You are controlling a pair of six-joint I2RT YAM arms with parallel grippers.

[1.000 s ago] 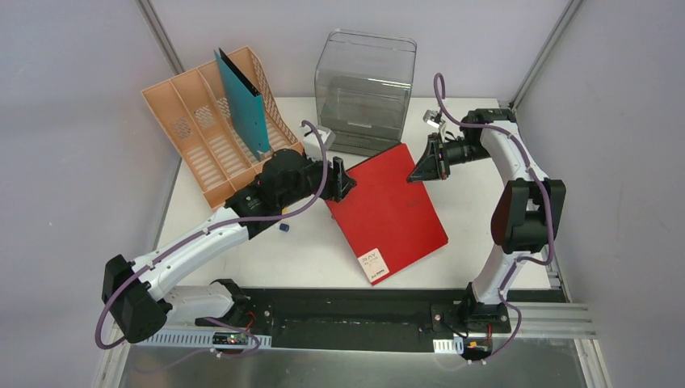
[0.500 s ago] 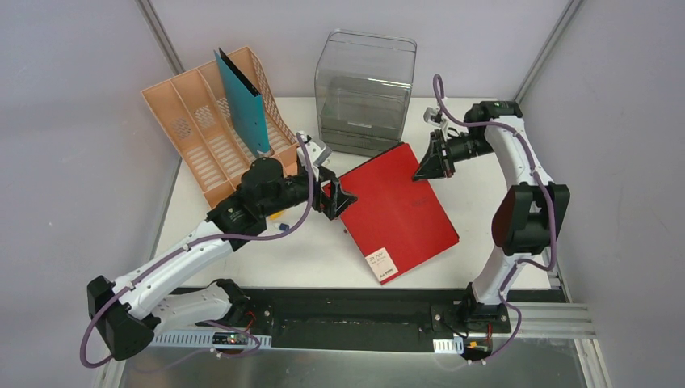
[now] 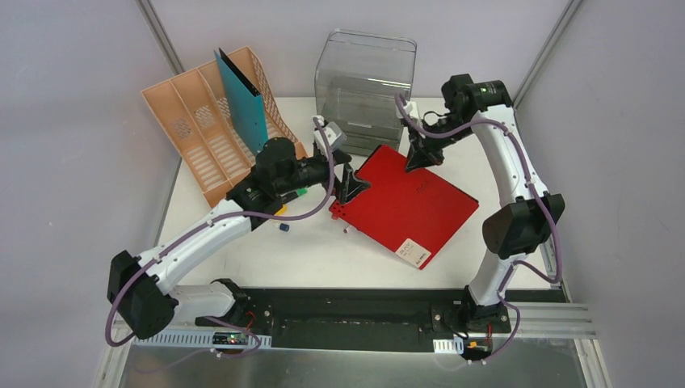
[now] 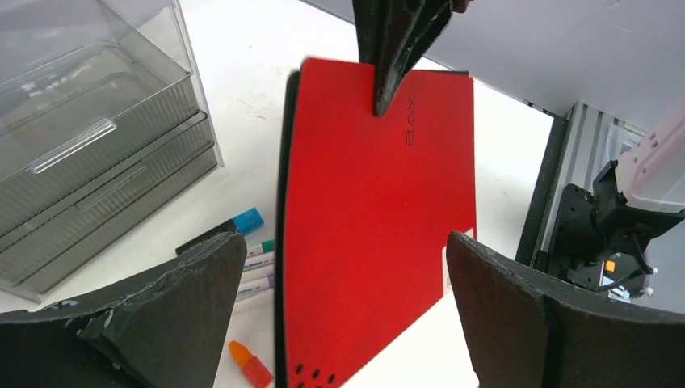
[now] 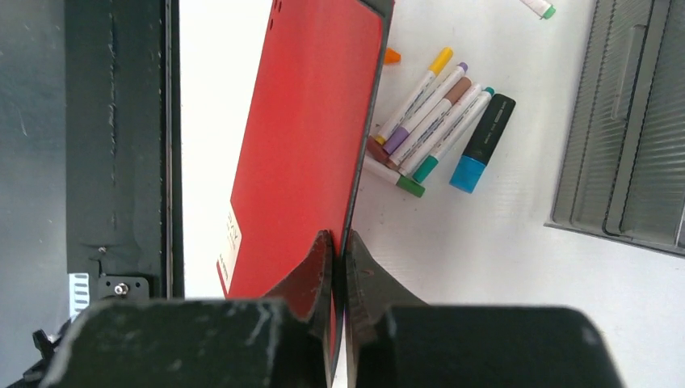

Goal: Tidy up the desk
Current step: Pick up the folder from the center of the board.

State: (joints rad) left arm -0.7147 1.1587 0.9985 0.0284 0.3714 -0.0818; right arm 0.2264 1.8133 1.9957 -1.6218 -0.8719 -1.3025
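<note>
A red folder (image 3: 408,206) is held tilted above the white desk (image 3: 307,255), its far corner raised. My right gripper (image 3: 418,158) is shut on that far edge; in the right wrist view its fingers (image 5: 367,279) pinch the folder (image 5: 307,137) edge between them. My left gripper (image 3: 349,184) stands open at the folder's left corner. In the left wrist view the wide-apart gripper (image 4: 343,267) frames the folder (image 4: 376,218) without touching it, and the right gripper's fingers (image 4: 396,48) show at the folder's top.
A peach file rack (image 3: 218,129) holding a teal folder (image 3: 242,101) stands at the back left. A clear grey drawer box (image 3: 363,89) sits behind the red folder. Several markers (image 5: 436,121) and an orange cap (image 4: 250,365) lie left of the folder, a small blue cap (image 3: 284,229) nearer.
My left gripper has opened wide and shifted to the folder's left corner. My right gripper has risen a little and turned, and the red folder has turned clockwise, its labelled end now further right.
</note>
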